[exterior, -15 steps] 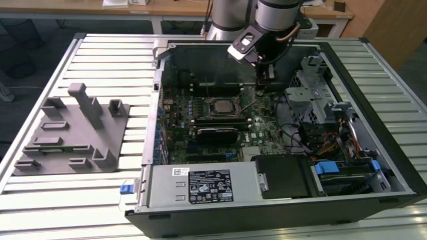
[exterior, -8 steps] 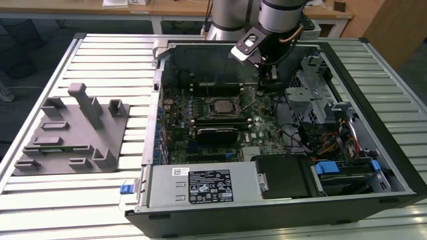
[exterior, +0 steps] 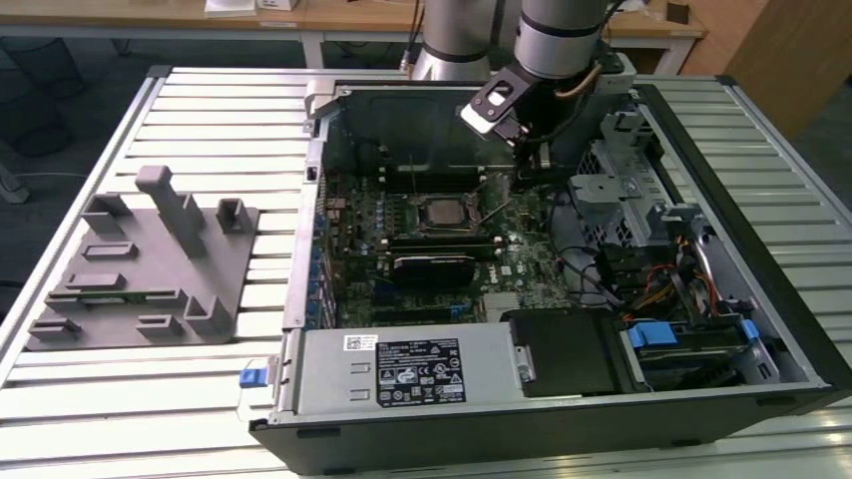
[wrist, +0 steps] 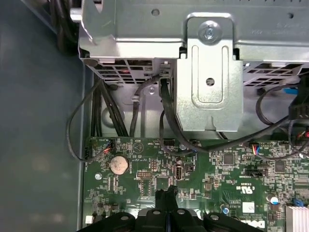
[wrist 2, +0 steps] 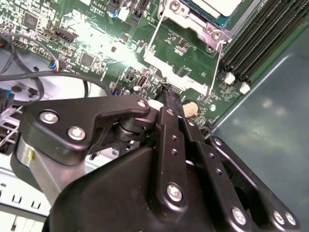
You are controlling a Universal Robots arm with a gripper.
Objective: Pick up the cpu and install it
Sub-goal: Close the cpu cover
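- Scene: open PC case [exterior: 399,135] on slatted worktop [exterior: 200,110]; grey holder block [exterior: 147,269] stands on the worktop on the exterior view's left, well apart from the arm.
- Cpu [wrist 2: 219,6]: lies flat inside the metal socket frame [wrist 2: 198,26] on the motherboard [wrist: 227,169], beside the memory slots [wrist 2: 260,38]. In the exterior view it sits mid-board [exterior: 438,212]. Looks seated. Cannot tell whether the retention hardware is locked down.
- Pincer [wrist: 166,194]: fingers together, nothing visible between them. It hangs low over the board, near the socket frame's corner in the second wrist view [wrist 2: 167,93] and apart from the cpu. Cannot tell if the tips touch the board.
- Nearby: coin cell [wrist: 118,165] and small board components sit just beside the fingertips, so clearance is tight.
- Handling, est.: cpu is light, thin and rigid, w/ no give. Smooth metal top is likely slippery under flat pads.
- Fragility, est.: high. Underside contacts and socket pins won't tolerate tilt, drag or drop, so min. clamp force is advised.
- Grip point, est.: two opposite side edges at the thin dark rim, kept level. Avoid the underside and corners. The frame surrounding it leaves little edge access.
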